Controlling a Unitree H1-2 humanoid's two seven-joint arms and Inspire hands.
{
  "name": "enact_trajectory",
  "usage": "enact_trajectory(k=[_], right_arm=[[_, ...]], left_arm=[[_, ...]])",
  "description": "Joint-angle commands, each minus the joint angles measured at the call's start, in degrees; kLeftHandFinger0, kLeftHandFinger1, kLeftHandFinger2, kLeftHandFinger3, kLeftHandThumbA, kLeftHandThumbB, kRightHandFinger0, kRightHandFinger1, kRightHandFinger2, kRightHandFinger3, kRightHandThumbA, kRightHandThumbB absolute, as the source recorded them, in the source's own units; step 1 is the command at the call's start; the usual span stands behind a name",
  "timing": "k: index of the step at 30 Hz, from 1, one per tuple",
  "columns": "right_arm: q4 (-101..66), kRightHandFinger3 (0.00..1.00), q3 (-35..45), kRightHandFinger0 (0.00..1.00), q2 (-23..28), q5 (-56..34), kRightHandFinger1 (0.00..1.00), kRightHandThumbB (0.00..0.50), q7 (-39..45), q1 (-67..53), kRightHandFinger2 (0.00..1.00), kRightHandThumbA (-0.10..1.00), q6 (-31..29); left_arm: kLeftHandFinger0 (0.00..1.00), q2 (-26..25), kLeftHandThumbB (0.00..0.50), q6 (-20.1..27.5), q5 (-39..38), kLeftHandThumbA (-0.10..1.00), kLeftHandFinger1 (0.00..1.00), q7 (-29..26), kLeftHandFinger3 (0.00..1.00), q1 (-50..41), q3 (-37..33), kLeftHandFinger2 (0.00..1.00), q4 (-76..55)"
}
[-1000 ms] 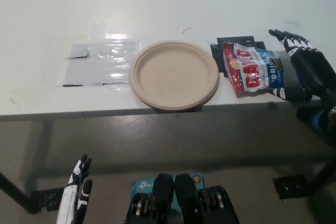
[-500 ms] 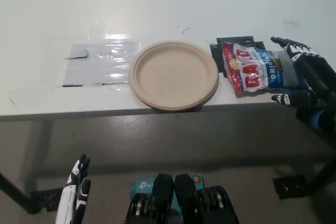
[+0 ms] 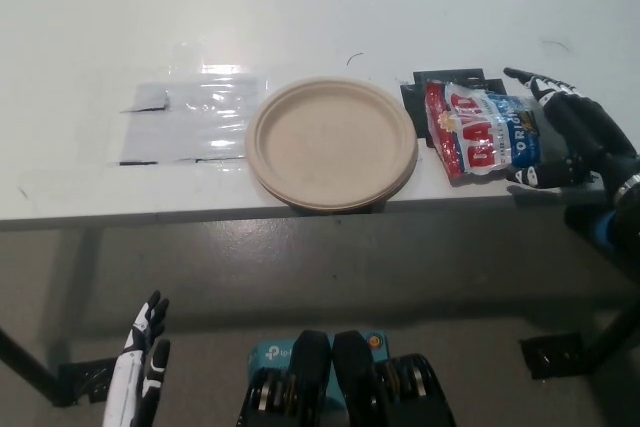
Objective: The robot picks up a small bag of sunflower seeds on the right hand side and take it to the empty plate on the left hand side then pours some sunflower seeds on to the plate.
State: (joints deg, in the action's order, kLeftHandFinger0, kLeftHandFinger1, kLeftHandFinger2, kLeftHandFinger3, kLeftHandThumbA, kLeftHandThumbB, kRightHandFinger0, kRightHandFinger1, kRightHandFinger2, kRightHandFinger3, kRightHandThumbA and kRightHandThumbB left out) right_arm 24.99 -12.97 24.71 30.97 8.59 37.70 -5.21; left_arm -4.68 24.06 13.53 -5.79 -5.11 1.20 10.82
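— Where has it got to, then?

— Barely begun, I'd say; the small red, white and blue plastic bag of sunflower seeds (image 3: 482,133) lies flat on the white table (image 3: 300,17), near the front edge and just to the right of the plate; nothing has lifted it.

— And the arm that should take it?

— The black right hand (image 3: 568,135) is at the bag's right end, fingers spread around it, upper fingers reaching over the far corner and the thumb tucked in at the near corner; it looks open to me, cupping the end of the bag rather than clamping it; whether any fingertip actually presses the plastic I cannot tell from here.

— The plate?

— The round beige paper plate (image 3: 332,142) sits in the middle of the table, slightly over the front edge, and it is bare; not a seed on it; beside it to the left there is a patch of clear shiny film (image 3: 185,119) taped down, which plays no part.

— The other hand?

— The white left hand (image 3: 143,362) is held in front of the table edge, fingers loosely apart, holding nothing.

— So what remains?

— Nearly everything, by my reckoning; closing on the bag, lifting it, carrying it left over the plate, and tipping it so seeds fall out.
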Motion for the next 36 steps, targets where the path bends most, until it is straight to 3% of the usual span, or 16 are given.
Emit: enact_trajectory(k=[1,18,24,36], right_arm=[[-0.1,1.0,-0.6,1.0,0.0,1.6,1.0,0.389,-2.1,3.9,1.0,1.0,-1.1],[3.0,1.0,-2.2,1.0,0.6,3.7,1.0,0.396,-2.6,4.5,1.0,1.0,-1.7],[4.0,1.0,-2.2,1.0,0.8,3.7,1.0,0.415,-2.3,4.9,1.0,1.0,-1.7],[5.8,1.0,-1.9,1.0,0.9,4.1,1.0,0.407,-3.6,5.3,1.0,1.0,-2.7]], left_arm=[[1.0,-0.1,0.102,2.5,-1.0,1.0,1.0,-0.9,1.0,0.0,0.3,1.0,-0.5],[1.0,-0.1,0.09,2.4,-2.0,1.0,1.0,-0.7,1.0,-0.6,0.4,1.0,-0.9],[1.0,0.0,0.098,2.2,-2.2,1.0,1.0,-0.7,1.0,-0.8,0.4,1.0,-1.0],[1.0,0.0,0.117,2.5,-2.0,1.0,1.0,-0.9,1.0,-0.7,0.2,1.0,-0.8]])
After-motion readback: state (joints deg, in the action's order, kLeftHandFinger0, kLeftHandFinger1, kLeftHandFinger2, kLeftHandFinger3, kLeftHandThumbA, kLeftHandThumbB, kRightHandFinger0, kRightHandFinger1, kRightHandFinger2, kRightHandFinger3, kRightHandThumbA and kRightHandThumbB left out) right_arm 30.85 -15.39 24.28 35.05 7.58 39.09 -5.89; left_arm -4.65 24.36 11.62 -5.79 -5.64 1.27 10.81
